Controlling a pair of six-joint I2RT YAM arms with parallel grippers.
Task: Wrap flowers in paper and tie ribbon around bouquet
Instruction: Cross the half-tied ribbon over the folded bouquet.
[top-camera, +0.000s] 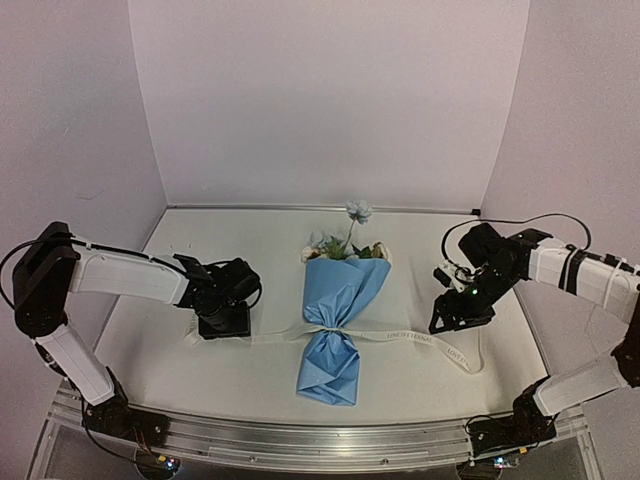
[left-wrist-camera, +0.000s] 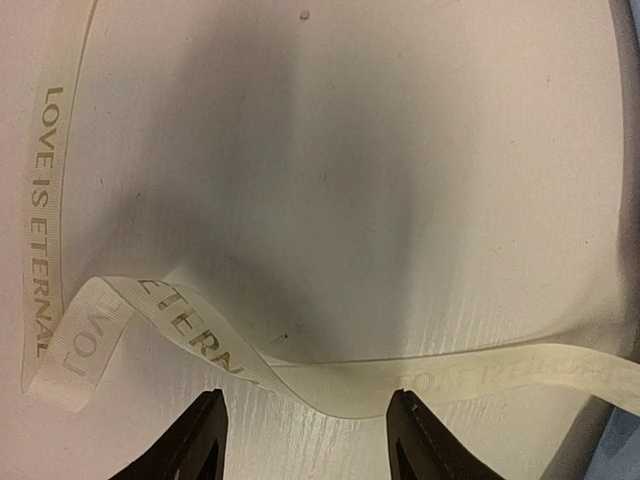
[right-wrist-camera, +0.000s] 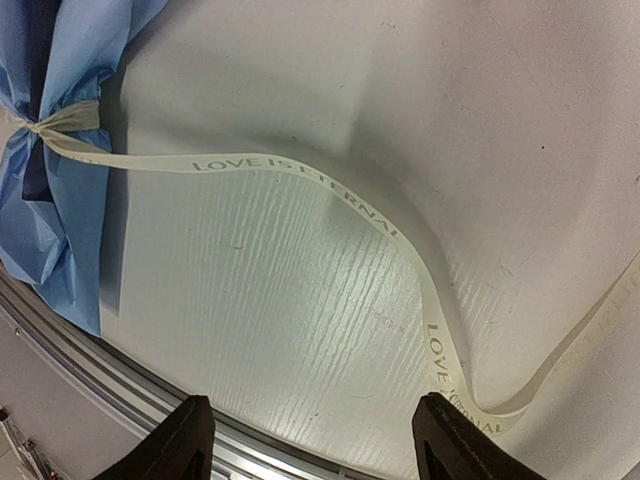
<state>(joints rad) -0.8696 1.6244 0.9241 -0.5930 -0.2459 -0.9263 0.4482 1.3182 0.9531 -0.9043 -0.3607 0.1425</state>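
The bouquet (top-camera: 338, 300) lies mid-table, a blue paper (top-camera: 345, 285) cone with the flowers (top-camera: 347, 246) at its far, wide end. The cream ribbon (top-camera: 400, 337) is cinched round its narrow waist and trails out to both sides. My left gripper (top-camera: 222, 322) stands open low over the left tail. In the left wrist view the ribbon (left-wrist-camera: 330, 385) curves just beyond the tips of that gripper (left-wrist-camera: 305, 440), with nothing between them. My right gripper (top-camera: 460, 312) hangs open above the right tail. In the right wrist view the ribbon (right-wrist-camera: 300, 170) runs from the paper (right-wrist-camera: 60, 60) past the right-hand fingertip of that gripper (right-wrist-camera: 315, 440).
An aluminium rail (top-camera: 330, 440) runs along the table's near edge, also seen as the rail (right-wrist-camera: 110, 370) in the right wrist view. Lilac walls (top-camera: 330, 100) close in the back and both sides. A black cable (top-camera: 520, 220) loops over the right arm.
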